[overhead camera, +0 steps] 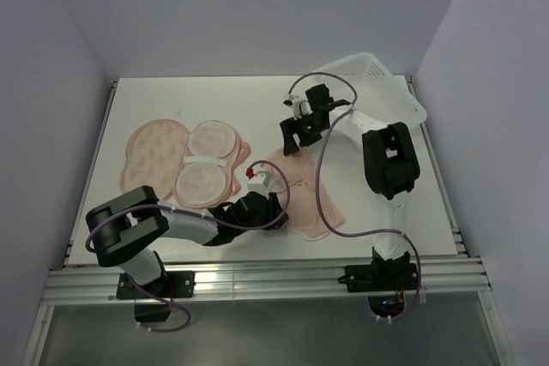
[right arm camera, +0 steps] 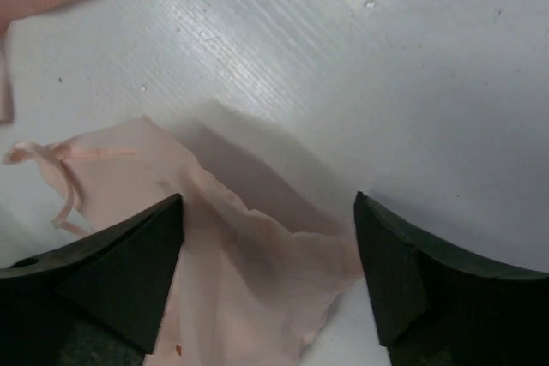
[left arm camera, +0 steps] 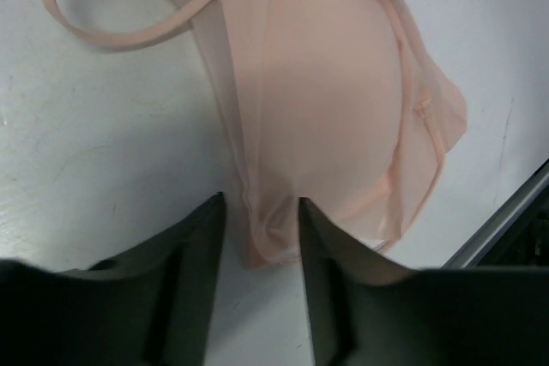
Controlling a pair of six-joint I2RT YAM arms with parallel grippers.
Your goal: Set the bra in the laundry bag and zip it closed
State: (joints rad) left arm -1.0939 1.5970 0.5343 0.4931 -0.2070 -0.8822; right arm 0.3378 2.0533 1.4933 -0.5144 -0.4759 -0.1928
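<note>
Bra (overhead camera: 307, 203) approached at both ends, probably for a spread lift

The left gripper (left arm camera: 262, 203) has the near edge between half-narrowed jaws; whether it pinches, one cannot tell. The right gripper (right arm camera: 268, 203) hangs wide open over the far end. The laundry bag (overhead camera: 154, 150) lies opened behind the left gripper.

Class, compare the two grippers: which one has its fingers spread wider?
The right gripper: its fingers stand far apart over the bra, while the left gripper shows a narrow gap astride its edge.
</note>
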